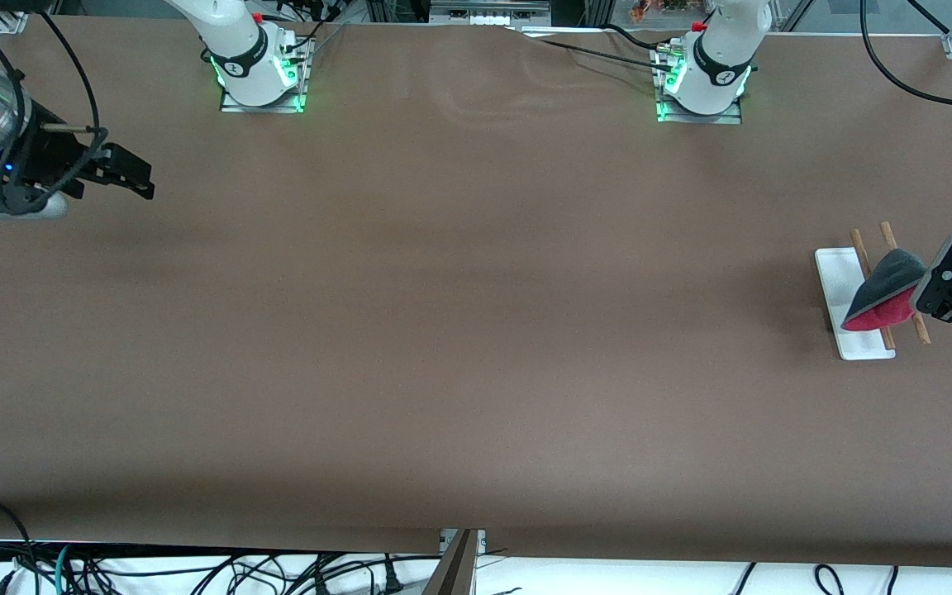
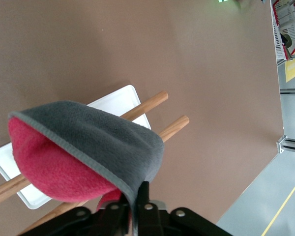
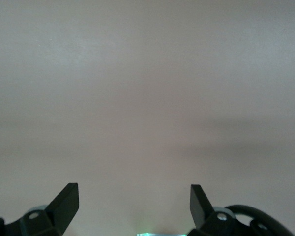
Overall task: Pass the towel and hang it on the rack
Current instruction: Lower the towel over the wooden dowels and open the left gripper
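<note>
Towel (image 2: 83, 147) draped over rack (image 1: 841, 285) rods, L-arm end of table.
L gripper (image 2: 137, 204) over rack, fingers pinched on towel's corner, grey side up, pink under. R gripper (image 3: 134, 199) waits wide open over bare table (image 1: 459, 330), R-arm end.

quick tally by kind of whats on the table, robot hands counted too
towel: 1, grey and pink-red, draped over the rack rods, a corner between the left hand's fingers
rack: 1, white base with 2 wooden rods
hands: 2, left hand over the rack, right hand open, waiting at the right arm's end of the table
total: 4
</note>
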